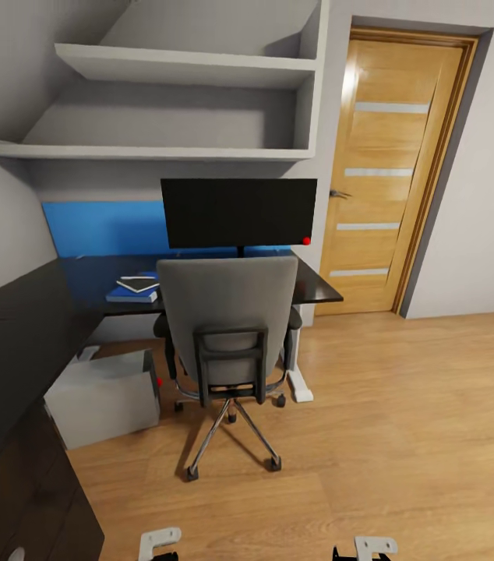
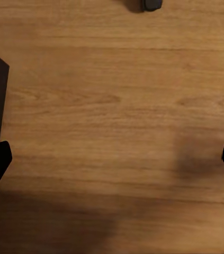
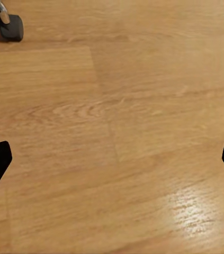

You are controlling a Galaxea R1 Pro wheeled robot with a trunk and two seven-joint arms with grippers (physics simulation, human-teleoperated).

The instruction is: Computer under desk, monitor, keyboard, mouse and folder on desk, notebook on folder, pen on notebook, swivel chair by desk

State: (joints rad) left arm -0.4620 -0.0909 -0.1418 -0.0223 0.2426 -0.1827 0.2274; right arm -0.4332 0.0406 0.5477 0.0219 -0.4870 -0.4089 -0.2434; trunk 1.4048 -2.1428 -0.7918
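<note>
The grey swivel chair (image 1: 227, 312) stands pushed up to the black desk (image 1: 21, 327), its back toward me. Behind it on the desk is the wide black monitor (image 1: 239, 212). The blue folder (image 1: 126, 296) lies on the desk left of the chair, with the dark notebook (image 1: 138, 284) on top. The grey computer (image 1: 107, 397) sits on the floor under the desk. Keyboard and mouse are hidden. My left gripper (image 2: 112, 161) and right gripper (image 3: 112, 161) hang open over bare floor, low in front of the chair.
A black drawer unit (image 1: 13, 499) closes off the near left. The wooden door (image 1: 395, 171) is at the back right, and grey wall shelves (image 1: 185, 70) hang above the desk. Chair castors (image 3: 11, 26) rest near my grippers. Wood floor (image 1: 403, 436) spreads to the right.
</note>
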